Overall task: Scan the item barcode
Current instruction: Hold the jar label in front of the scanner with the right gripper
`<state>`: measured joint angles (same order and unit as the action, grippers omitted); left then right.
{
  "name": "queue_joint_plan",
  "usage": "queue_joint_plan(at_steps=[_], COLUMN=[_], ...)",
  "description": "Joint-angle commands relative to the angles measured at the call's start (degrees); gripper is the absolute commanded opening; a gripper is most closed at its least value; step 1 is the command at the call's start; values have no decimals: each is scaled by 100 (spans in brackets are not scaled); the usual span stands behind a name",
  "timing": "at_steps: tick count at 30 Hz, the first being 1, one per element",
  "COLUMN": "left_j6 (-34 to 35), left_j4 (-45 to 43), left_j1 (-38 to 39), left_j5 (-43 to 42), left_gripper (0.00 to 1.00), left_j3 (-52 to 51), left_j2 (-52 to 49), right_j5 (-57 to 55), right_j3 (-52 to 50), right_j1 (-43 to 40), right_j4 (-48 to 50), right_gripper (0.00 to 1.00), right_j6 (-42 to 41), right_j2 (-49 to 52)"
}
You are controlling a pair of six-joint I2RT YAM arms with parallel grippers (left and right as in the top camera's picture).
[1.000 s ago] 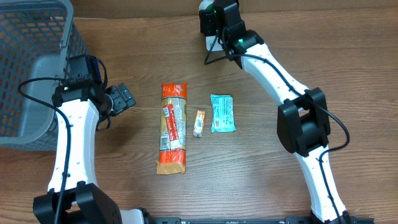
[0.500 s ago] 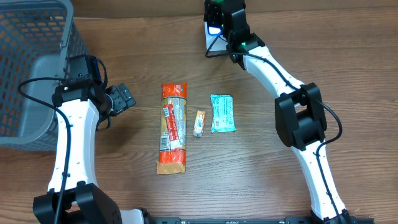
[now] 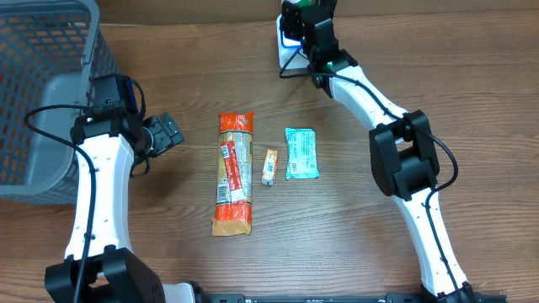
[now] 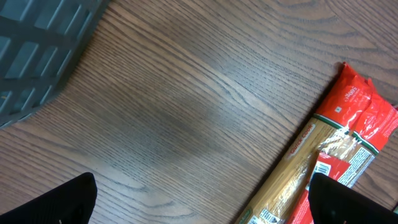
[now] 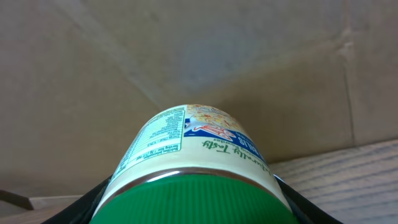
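Right end effector (image 5: 193, 208): you see it closed around the green-lidded jar (image 5: 186, 143).
Left end effector (image 4: 199, 206): wide open, holding nothing.

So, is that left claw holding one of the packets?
No, the left gripper stands wide open over bare table, with the pasta packet lying off to one side.

The left arm (image 3: 94, 198) and right arm (image 3: 434, 244) share white tubular links, bulky black joint housings (image 3: 404, 164) and thin black cables (image 3: 52, 108), the jar's green lid shows at upper centre, and the left gripper (image 4: 205, 205) has matte black fingers (image 4: 62, 202).
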<state>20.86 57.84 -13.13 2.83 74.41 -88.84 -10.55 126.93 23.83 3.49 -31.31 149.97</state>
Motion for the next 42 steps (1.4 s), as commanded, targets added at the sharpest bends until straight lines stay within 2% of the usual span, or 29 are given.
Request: queue_joint_plan(at_steps=[1, 16, 24, 30, 42], left_j6=[37, 37, 37, 37, 37], left_j4=[0, 2, 0, 2, 2], left_j1=[2, 2, 2, 2, 2], left_j5=[35, 35, 35, 35, 37], left_gripper=[100, 100, 100, 100, 100], left_j3=[-4, -4, -4, -4, -4], left_j2=[7, 7, 7, 7, 7], right_j5=[-103, -101, -94, 28, 35], right_j3=[50, 50, 50, 50, 50], right_j1=[-39, -39, -39, -37, -35], right_j4=[7, -98, -109, -79, -76], right_gripper=[4, 4, 7, 4, 4], right_j6=[-24, -33, -374, -494, -494], right_j2=[-26, -9, 184, 341, 341])
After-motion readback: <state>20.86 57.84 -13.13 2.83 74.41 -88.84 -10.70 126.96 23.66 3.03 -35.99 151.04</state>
